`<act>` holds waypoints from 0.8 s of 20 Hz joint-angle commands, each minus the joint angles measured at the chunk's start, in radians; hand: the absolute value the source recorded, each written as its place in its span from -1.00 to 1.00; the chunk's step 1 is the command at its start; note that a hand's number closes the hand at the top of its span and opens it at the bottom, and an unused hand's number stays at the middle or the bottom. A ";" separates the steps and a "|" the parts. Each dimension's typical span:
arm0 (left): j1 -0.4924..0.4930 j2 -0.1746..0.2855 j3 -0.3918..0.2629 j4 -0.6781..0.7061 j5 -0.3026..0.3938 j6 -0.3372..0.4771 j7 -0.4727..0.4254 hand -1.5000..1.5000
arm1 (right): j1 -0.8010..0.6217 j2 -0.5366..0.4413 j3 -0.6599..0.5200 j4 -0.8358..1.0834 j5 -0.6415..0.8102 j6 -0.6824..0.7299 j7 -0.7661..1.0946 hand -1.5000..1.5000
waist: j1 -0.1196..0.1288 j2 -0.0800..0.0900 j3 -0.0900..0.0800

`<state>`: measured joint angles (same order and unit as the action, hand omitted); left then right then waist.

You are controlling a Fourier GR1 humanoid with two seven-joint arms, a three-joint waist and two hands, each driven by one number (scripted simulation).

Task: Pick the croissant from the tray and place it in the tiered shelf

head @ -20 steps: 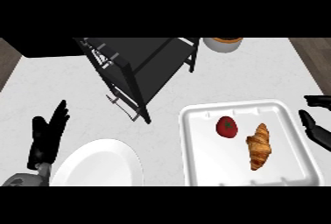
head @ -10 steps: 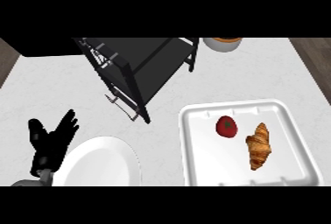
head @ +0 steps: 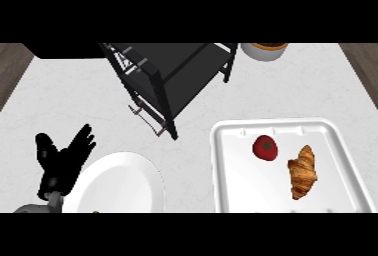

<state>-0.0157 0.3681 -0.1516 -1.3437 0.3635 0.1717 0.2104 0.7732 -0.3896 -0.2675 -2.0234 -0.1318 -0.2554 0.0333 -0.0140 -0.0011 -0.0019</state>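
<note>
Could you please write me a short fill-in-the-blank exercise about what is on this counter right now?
On the tray, the tomato lies to the ____ of the croissant.
The tiered shelf is coloured ____.
The left hand rests open beside the plate; the ____ hand is out of view.
Missing words: left, black, right.

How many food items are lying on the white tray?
2. A tomato sits near the far edge of the tray; the croissant lies just right of it. The tray's near edge is cut off, so another could be hidden.
</note>
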 commanded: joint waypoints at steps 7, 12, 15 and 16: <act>-0.047 -0.027 -0.013 -0.006 -0.026 -0.014 0.017 0.00 | -0.139 -0.140 0.117 -0.261 0.267 -0.101 0.682 -1.00 | 0.042 0.009 0.000; -0.095 -0.021 0.031 0.065 -0.008 -0.047 0.017 0.00 | -0.349 -0.187 0.186 -0.211 0.435 -0.102 0.986 -1.00 | 0.041 0.010 -0.001; -0.096 -0.042 0.022 0.070 -0.040 -0.025 0.005 0.00 | -0.485 -0.203 0.219 -0.145 0.478 -0.043 1.117 -1.00 | 0.032 0.007 0.000; -0.126 -0.041 0.027 0.099 -0.044 -0.030 0.017 0.00 | -0.513 -0.183 0.258 -0.130 0.510 -0.039 1.143 -1.00 | 0.028 0.007 0.000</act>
<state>-0.0916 0.3407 -0.1342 -1.2930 0.3357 0.1391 0.2223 0.3946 -0.5634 -0.0708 -2.1976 0.2966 -0.3260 0.9883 0.0228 0.0067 -0.0021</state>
